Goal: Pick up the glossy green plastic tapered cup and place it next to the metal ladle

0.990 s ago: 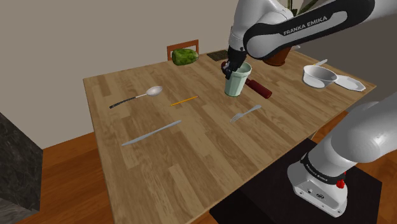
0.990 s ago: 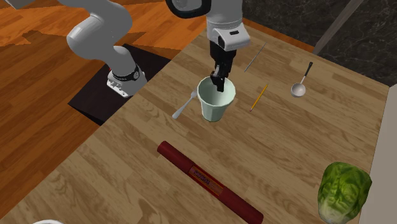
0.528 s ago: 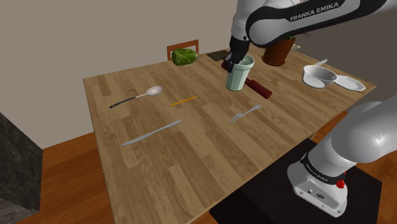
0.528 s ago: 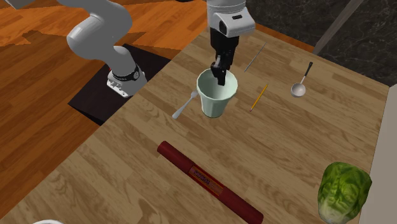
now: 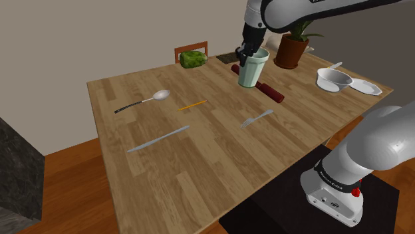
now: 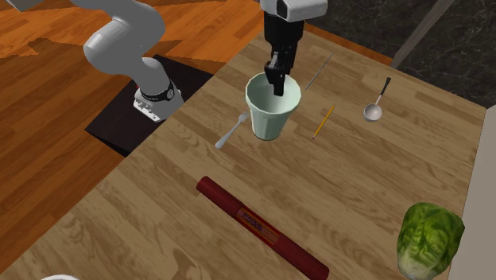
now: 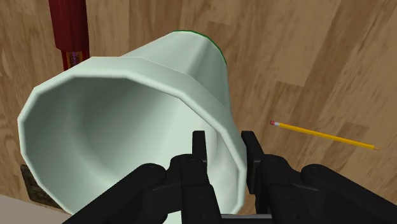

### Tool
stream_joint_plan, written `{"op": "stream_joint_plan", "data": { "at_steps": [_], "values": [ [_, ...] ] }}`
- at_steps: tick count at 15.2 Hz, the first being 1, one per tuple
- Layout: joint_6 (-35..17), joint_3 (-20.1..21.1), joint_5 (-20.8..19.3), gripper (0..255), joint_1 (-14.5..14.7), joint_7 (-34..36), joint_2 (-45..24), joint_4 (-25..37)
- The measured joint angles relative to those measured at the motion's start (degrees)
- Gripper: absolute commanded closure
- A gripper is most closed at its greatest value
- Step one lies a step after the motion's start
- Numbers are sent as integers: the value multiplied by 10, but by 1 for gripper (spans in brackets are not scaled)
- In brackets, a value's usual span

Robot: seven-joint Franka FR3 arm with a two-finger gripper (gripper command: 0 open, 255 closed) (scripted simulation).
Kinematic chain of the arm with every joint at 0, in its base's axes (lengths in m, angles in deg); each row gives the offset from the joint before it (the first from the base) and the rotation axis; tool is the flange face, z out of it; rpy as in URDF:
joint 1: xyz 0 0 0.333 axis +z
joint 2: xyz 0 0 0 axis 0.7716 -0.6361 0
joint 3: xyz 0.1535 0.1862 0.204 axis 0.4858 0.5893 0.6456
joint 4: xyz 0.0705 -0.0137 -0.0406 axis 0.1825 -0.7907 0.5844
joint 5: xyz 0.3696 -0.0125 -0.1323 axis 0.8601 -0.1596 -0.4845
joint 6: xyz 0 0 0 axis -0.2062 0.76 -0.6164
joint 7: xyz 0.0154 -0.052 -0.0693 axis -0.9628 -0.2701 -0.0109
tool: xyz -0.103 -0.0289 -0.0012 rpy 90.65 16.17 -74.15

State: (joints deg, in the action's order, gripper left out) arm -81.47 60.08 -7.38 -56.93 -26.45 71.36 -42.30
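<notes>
Two fingers [image 7: 198, 153] of the tool [image 7: 222, 149] pinch the cup [image 7: 114, 121] by its rim, one inside, one outside. It hangs upright, seemingly clear of the worktop [image 5: 199, 153] for carrying. In the shoulder view the ladle [image 5: 142, 102] lies well apart at nine o'clock.

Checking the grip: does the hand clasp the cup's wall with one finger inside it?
Yes, in the wrist view the hand clasps the rim of the pale green cup, one finger inside, one outside.
</notes>
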Motion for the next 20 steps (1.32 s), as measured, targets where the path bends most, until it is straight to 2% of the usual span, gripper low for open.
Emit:
{"op": "stream_joint_plan", "data": {
  "at_steps": [15,20],
  "values": [
    [109,-3,9,255,0,-24,6,106],
    [96,16,-7,255,-1,4,-81,172]
  ]
}}
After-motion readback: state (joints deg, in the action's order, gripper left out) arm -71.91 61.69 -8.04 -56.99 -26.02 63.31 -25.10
